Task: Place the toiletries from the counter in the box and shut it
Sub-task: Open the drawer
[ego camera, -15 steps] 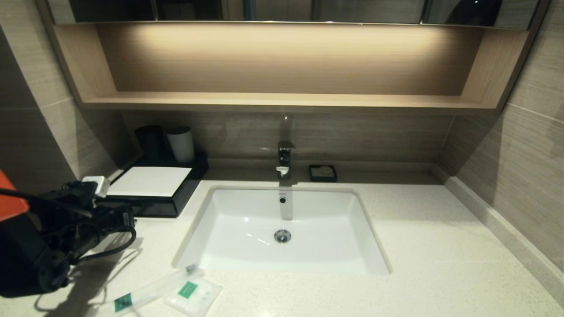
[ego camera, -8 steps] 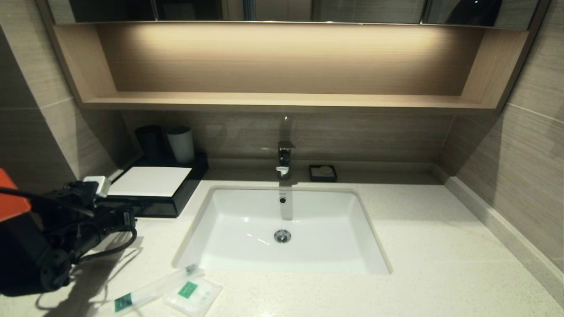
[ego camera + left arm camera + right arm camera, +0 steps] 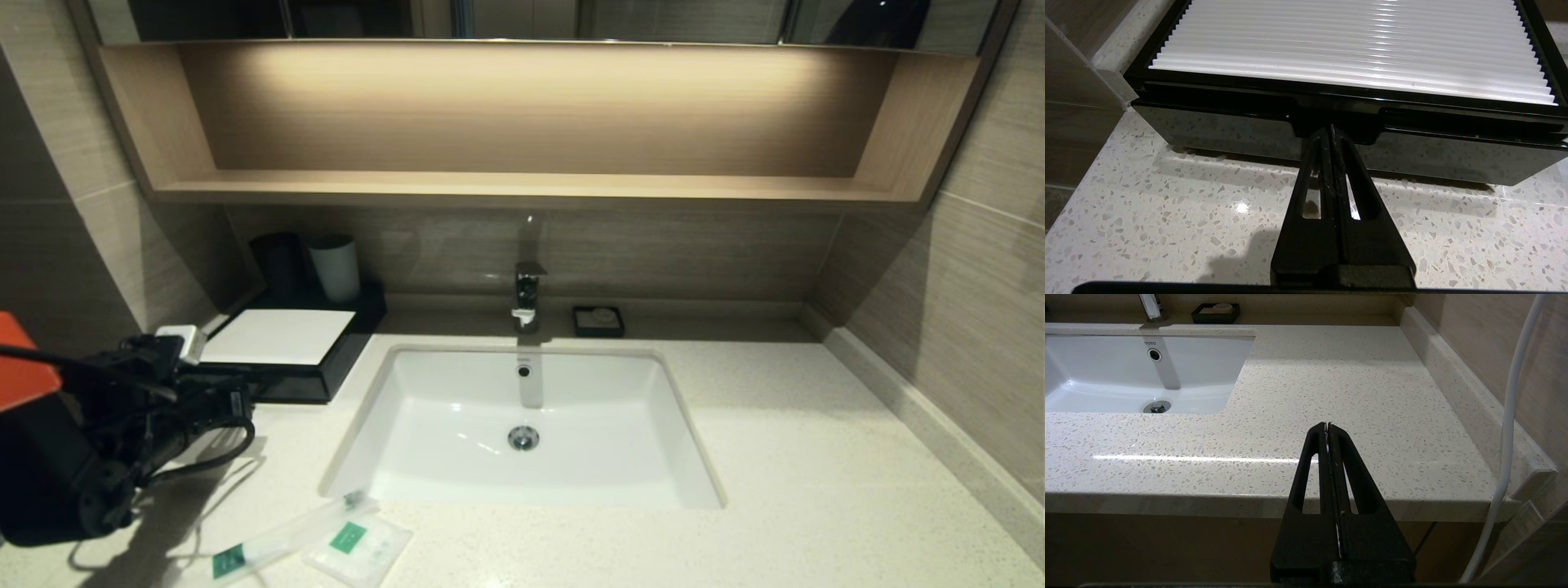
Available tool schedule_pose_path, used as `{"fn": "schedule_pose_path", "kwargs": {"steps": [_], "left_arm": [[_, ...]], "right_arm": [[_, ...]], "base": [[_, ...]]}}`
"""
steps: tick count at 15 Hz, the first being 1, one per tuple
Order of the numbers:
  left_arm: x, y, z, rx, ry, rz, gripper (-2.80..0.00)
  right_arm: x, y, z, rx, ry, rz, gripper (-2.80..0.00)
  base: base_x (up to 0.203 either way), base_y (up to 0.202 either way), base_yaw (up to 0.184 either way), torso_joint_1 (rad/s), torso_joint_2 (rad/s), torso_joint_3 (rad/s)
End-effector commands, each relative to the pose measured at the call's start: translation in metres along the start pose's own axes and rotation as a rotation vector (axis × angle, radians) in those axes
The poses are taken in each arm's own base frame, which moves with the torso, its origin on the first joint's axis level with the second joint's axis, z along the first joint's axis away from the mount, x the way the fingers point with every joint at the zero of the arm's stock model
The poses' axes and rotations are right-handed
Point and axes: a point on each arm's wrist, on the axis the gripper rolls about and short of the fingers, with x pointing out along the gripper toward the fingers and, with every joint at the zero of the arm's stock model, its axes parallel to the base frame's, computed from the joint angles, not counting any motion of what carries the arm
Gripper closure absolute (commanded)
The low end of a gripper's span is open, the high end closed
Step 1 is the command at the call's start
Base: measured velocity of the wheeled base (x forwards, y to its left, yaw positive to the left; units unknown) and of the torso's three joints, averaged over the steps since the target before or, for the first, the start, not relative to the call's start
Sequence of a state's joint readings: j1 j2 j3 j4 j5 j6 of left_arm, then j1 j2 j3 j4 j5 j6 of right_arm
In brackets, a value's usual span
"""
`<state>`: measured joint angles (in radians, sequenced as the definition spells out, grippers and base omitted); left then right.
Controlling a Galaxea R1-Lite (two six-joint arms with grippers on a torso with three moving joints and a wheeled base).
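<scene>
Two clear-wrapped toiletries lie on the counter [image 3: 775, 457] at its near left edge: a long thin packet [image 3: 286, 535] and a squarish packet [image 3: 357, 549], both with green labels. The box [image 3: 294, 390] stands at the back left, black with a white ribbed top panel [image 3: 1347, 41]. My left gripper [image 3: 237, 398] is shut, nothing between its fingers. Its tips [image 3: 1332, 130] sit in the notch at the middle of the box's black drawer front [image 3: 1216, 130]. My right gripper [image 3: 1327, 426] is shut and empty, hanging before the counter's front edge on the right.
A white sink [image 3: 604, 441] with a faucet [image 3: 528, 294] fills the middle of the counter. A small dark soap dish [image 3: 598, 321] sits behind it. Behind the box's white panel stand a dark cup [image 3: 277, 261] and a white cup [image 3: 335, 267]. A wooden shelf [image 3: 522, 186] hangs above.
My left arm has shifted very slightly, while its shut gripper stays at the box's drawer front. The packets have not moved.
</scene>
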<state>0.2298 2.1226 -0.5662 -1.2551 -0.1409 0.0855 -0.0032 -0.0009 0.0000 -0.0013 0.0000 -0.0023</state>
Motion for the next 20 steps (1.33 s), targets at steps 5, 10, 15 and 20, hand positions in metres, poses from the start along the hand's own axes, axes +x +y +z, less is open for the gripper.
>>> {"fn": "schedule_pose_path", "kwargs": {"steps": [5, 10, 15, 20], "left_arm": [[0.007, 0.000, 0.000, 0.003, -0.013, -0.002, 0.00], [0.009, 0.000, -0.001, 0.003, -0.010, -0.002, 0.00], [0.011, 0.001, 0.000, 0.002, -0.017, -0.001, 0.00], [0.013, 0.001, 0.000, 0.002, -0.027, -0.002, 0.00]], "right_arm": [[0.000, 0.000, 0.000, -0.001, 0.002, 0.000, 0.00], [0.000, 0.000, 0.000, -0.001, 0.001, 0.000, 0.00], [0.000, 0.000, 0.000, -0.001, 0.002, 0.000, 0.00], [0.000, 0.000, 0.000, -0.001, 0.002, 0.000, 0.00]], "base": [[0.000, 0.000, 0.000, 0.000, 0.00, 0.000], [0.000, 0.000, 0.000, 0.000, 0.00, 0.000], [0.000, 0.000, 0.000, 0.000, 0.00, 0.000], [0.000, 0.000, 0.000, 0.000, 0.00, 0.000]]}}
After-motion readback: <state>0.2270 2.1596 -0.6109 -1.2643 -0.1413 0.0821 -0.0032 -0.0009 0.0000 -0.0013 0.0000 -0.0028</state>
